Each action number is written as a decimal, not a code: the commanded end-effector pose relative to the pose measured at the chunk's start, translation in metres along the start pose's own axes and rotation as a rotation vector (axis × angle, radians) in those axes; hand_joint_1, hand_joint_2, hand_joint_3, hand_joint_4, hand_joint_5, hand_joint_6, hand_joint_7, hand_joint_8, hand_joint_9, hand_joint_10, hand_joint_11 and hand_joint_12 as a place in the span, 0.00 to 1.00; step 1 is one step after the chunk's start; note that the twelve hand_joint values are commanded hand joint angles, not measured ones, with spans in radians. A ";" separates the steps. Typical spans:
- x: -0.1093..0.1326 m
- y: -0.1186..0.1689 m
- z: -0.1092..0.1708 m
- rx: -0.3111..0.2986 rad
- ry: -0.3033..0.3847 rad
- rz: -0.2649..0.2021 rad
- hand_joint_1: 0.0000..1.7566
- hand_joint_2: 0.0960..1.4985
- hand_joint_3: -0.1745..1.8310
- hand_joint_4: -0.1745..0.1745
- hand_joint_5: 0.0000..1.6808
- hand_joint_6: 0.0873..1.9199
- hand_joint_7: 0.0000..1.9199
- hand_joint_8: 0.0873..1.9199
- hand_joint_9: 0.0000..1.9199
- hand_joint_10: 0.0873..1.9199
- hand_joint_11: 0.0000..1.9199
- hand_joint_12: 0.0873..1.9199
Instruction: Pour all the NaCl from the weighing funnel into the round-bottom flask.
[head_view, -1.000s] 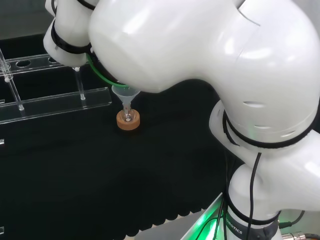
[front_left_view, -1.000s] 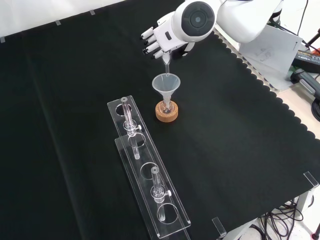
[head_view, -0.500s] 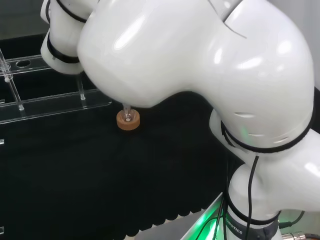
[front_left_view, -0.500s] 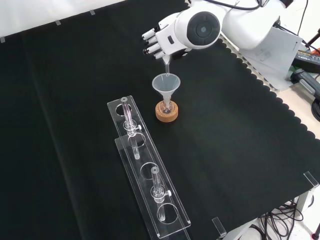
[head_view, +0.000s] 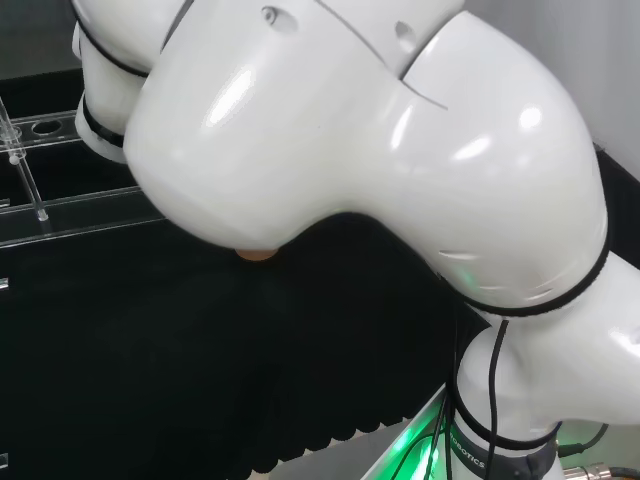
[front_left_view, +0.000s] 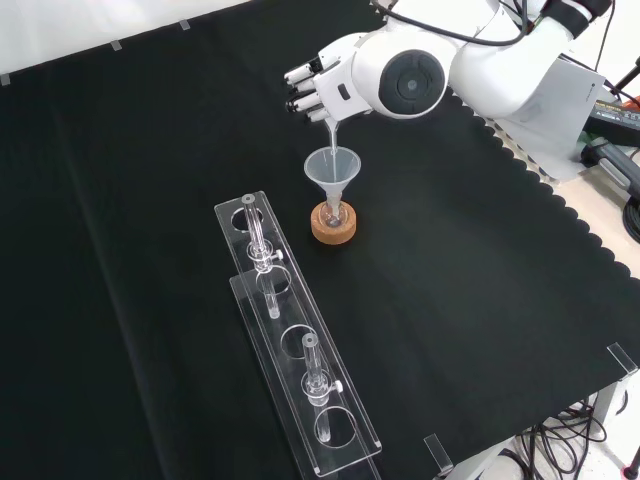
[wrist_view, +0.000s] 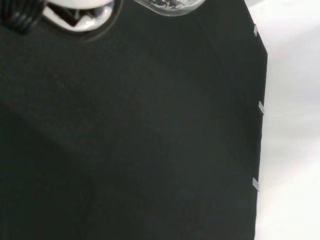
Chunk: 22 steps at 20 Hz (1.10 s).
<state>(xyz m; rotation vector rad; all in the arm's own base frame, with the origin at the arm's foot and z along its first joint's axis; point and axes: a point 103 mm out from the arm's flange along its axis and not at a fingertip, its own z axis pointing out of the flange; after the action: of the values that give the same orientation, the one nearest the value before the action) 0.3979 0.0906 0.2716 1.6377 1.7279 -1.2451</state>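
Note:
In the front view the hand (front_left_view: 318, 88) hangs above a clear plastic funnel (front_left_view: 332, 168), fingers curled round the glass weighing funnel (front_left_view: 333, 128). Its thin stem points down into the plastic funnel's mouth. That funnel sits in the neck of a small round-bottom flask (front_left_view: 334, 212) on a cork ring (front_left_view: 333, 226). The wrist view has the weighing funnel's bulb (wrist_view: 172, 4) with white grains inside, beside a blurred white part of the hand (wrist_view: 75, 10). In the head view, a sliver of the cork ring (head_view: 257, 254) peeks out under the arm's big white link.
One clear plastic rack (front_left_view: 290, 340), a holed plate on two posts over a base, stands left of and nearer than the flask in the front view. The head view has a rack (head_view: 60, 215) at far left. The cloth's scalloped edge (front_left_view: 540, 190) runs along the right.
The arm's upper links have swung over: in the head view they now cover the funnel and most of the cork ring. In the front view the hand stays over the funnel.

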 end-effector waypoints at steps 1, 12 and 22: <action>0.003 0.001 -0.002 0.005 -0.025 0.005 0.64 0.42 0.39 1.00 0.74 0.33 0.31 0.32 0.49 0.17 0.35 0.57; 0.007 0.000 -0.013 0.009 -0.076 0.013 0.64 0.42 0.39 1.00 0.74 0.33 0.31 0.32 0.49 0.17 0.34 0.58; 0.008 -0.002 -0.020 0.005 -0.140 0.026 0.64 0.42 0.39 1.00 0.74 0.33 0.30 0.32 0.49 0.17 0.34 0.58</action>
<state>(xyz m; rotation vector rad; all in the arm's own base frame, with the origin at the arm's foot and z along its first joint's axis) 0.3997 0.1095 0.2746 1.5522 1.6346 -1.3088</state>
